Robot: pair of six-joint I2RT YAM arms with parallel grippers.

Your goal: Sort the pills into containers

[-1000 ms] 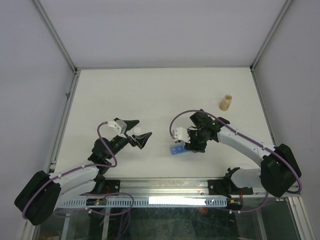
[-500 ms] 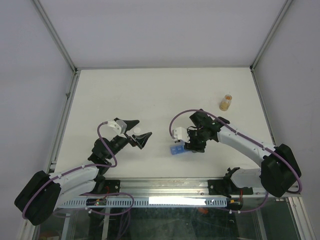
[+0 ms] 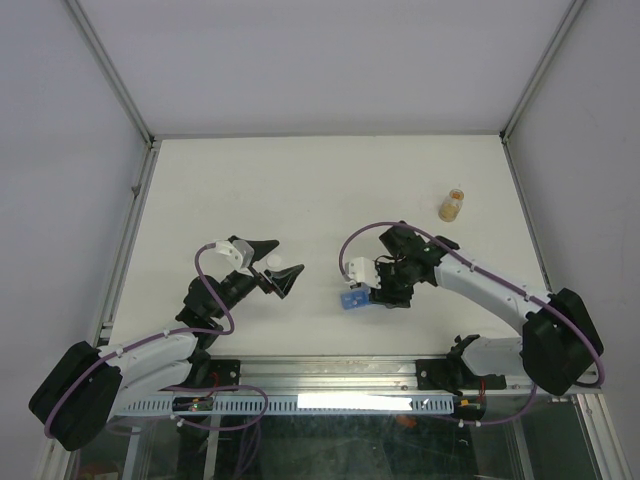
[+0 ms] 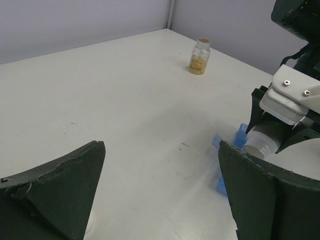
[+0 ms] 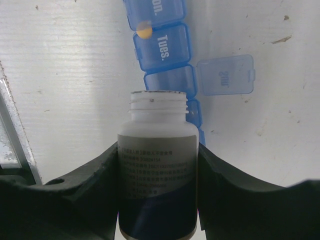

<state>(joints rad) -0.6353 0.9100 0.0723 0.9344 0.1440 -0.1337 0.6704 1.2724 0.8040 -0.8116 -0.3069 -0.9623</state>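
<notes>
My right gripper [image 5: 157, 185] is shut on a white uncapped bottle [image 5: 157, 150] and holds it tilted, with its mouth over the blue pill-organiser strip [image 5: 162, 47]. One cell's lid [image 5: 225, 75] is flipped open to the side. One yellowish pill [image 5: 144, 31] lies at the edge of the "Tues." cell. In the top view the strip [image 3: 352, 299] lies just left of the right gripper [image 3: 385, 288]. My left gripper [image 3: 272, 275] is open and empty, left of the strip. The left wrist view shows its jaws [image 4: 160, 200] wide apart, and the strip [image 4: 220, 182] and bottle mouth [image 4: 262, 142] beyond.
A small amber jar [image 3: 453, 205] stands at the far right and also shows in the left wrist view [image 4: 199, 56]. A small white round cap [image 3: 273, 261] lies by the left gripper's fingers. Metal frame rails border the white table [image 3: 300, 190].
The right gripper with the bottle has shifted very slightly toward the near edge over the strip. The left arm has not moved.
</notes>
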